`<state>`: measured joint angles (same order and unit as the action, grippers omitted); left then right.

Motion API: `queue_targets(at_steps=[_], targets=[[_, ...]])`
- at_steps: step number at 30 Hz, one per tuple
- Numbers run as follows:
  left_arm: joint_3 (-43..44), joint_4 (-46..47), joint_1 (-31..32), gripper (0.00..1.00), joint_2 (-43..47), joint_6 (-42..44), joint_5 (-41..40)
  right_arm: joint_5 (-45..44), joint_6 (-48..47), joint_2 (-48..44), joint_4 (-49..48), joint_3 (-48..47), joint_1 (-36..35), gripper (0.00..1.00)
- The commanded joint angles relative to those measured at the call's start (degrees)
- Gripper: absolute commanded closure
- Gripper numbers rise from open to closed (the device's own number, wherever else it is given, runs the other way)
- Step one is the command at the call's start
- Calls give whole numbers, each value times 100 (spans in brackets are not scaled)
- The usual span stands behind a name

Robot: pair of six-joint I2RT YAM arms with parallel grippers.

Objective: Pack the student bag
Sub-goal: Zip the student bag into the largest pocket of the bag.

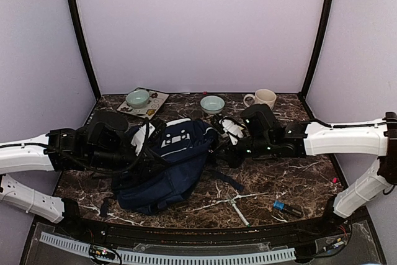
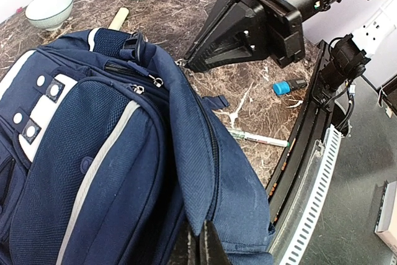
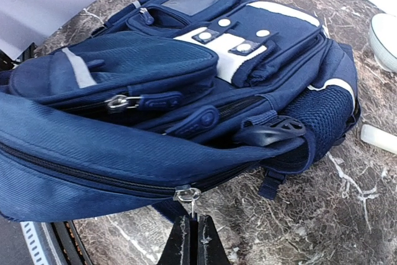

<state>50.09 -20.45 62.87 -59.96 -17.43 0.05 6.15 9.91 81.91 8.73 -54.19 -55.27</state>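
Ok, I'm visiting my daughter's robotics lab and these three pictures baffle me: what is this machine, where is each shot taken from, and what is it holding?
It is two white-and-black robot arms bolted at the near edge of a dark marble table. The wide picture looks down from above and behind them; the other two come from a camera on each wrist. Each arm ends in a two-fingered end effector. Between them lies a navy blue fabric backpack. The left end effector is shut on the edge of its open flap; the right end effector pinches a small metal zip pull. Also on the table: two pale green bowls, a cream mug, a white marker pen and a small blue-capped object I cannot identify.
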Motion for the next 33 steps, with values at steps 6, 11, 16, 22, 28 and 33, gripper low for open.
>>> queue_targets(at_steps=[6,11,16,22,28,33], targets=[[15,151,-64,100,93,-11,17,-475,216,234,-247,-70,174,100],[33,270,-64,100,-110,47,335,-818,398,89,-106,-3,174,80],[117,77,-64,98,-499,178,579,-673,415,-471,101,196,173,51],[540,-122,-64,51,-1316,84,1265,-1044,591,-1215,658,623,174,47],[976,-236,-86,39,-1680,38,694,-1683,954,-1414,1311,671,173,43],[1479,-540,-108,44,-2061,39,505,-1564,955,-1369,1174,720,173,43]])
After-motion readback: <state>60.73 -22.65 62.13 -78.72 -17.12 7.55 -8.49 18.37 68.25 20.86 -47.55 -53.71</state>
